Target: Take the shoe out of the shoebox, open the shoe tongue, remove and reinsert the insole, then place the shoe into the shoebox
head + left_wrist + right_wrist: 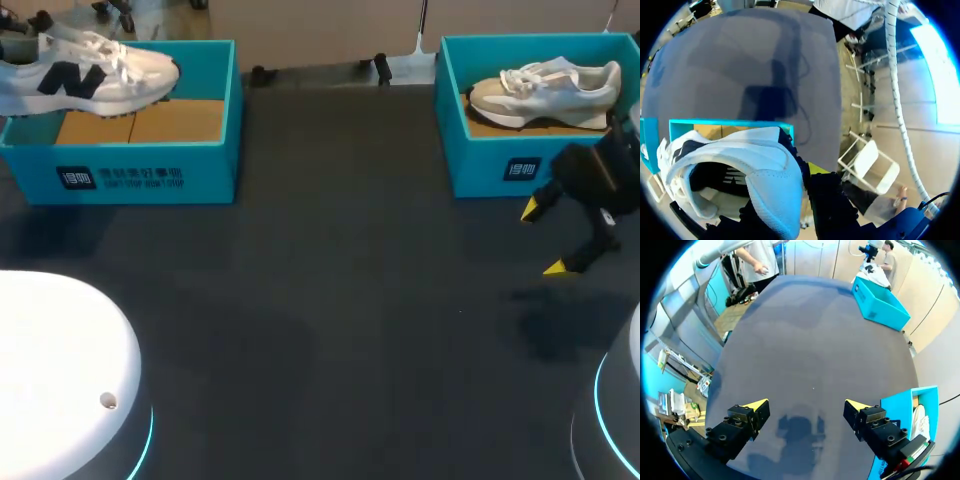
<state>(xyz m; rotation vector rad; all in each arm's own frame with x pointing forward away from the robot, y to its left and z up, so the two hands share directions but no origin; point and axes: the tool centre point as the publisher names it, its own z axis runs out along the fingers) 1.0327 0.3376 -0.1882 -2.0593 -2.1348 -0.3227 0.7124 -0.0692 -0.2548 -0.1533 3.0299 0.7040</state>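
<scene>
Shoe, white, softly rounded, perforated

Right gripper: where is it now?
In the head view, the right gripper is at the right, open, just in front of the right shoebox.

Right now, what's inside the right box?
A pale shoe sits sole-down in the right box, on a brown cardboard floor. Anything under the shoe or low behind the box's near wall is hidden.
</scene>
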